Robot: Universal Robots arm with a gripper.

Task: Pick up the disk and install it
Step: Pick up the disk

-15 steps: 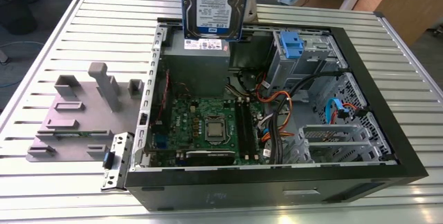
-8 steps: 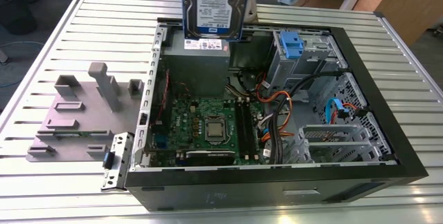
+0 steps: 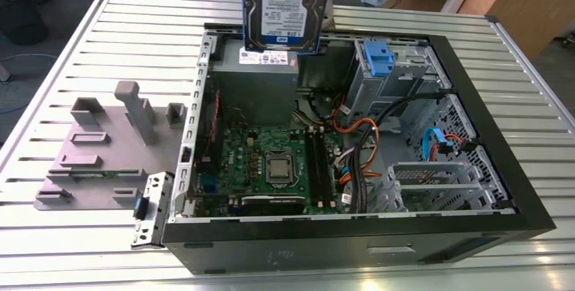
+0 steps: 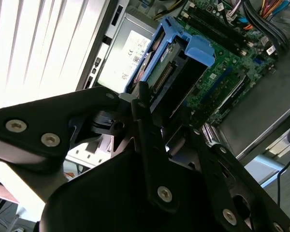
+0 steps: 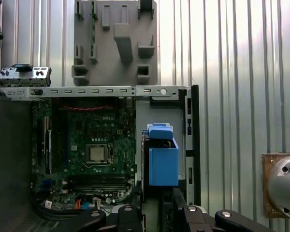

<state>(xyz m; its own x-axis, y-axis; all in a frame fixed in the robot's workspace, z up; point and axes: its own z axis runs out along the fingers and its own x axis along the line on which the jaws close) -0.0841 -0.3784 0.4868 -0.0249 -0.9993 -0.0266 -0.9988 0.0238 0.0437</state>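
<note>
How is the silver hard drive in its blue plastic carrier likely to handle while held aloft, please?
The silver hard drive in its blue plastic carrier hangs upright without sagging, so it is probably rigid. Its metal body suggests it is heavy for its size. The smooth plastic carrier might slip between the black fingers if jolted.

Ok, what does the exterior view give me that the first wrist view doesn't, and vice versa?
The exterior view adds the disk's labelled face, upright above the far edge of the open case, plus the blue latch and the metal drive cage on the exterior view's right. The first wrist view adds the gripper shut on the disk, seen edge-on with its blue end tab. Both show the disk, the motherboard, the grey fixture plate and the slatted table.
</note>
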